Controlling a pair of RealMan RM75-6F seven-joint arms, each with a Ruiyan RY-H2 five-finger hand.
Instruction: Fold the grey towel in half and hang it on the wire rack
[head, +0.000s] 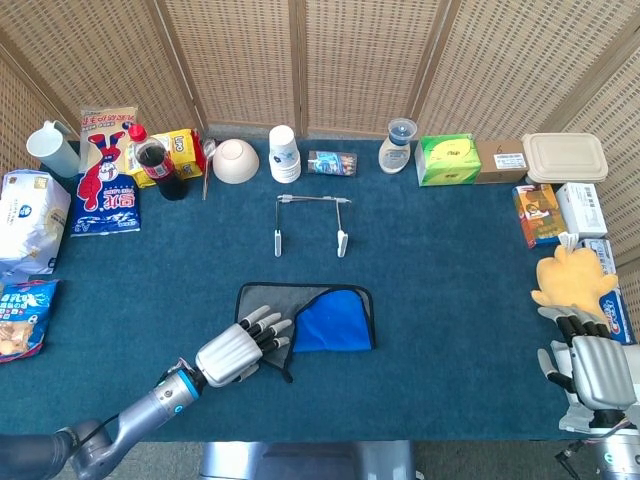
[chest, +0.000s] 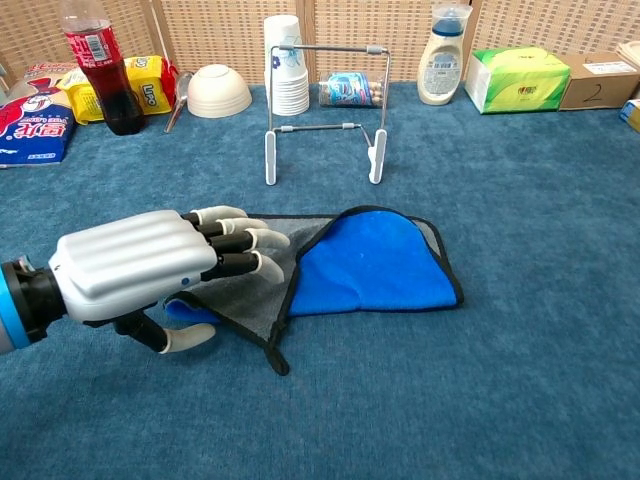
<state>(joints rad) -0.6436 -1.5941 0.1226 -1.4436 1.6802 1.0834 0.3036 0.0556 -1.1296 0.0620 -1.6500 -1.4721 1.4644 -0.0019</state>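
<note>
The grey towel (head: 262, 299) (chest: 250, 270) lies flat on the blue table, its right part turned over so the blue underside (head: 336, 320) (chest: 370, 262) shows. My left hand (head: 236, 351) (chest: 135, 268) hovers over the towel's near left corner with fingers spread above the grey cloth. Its thumb (chest: 186, 340) sits in front of the corner, where a strip of blue underside is turned up. The wire rack (head: 310, 222) (chest: 325, 105) stands upright behind the towel, bare. My right hand (head: 588, 362) rests at the table's near right corner, holding nothing; the chest view does not show it.
Along the back stand a cola bottle (chest: 95, 62), a white bowl (chest: 220, 90), stacked paper cups (chest: 283, 65), a lotion bottle (chest: 443, 55) and a green tissue box (chest: 517, 78). Snack bags (head: 30, 225) lie at the left, boxes and a yellow toy (head: 566, 280) at the right.
</note>
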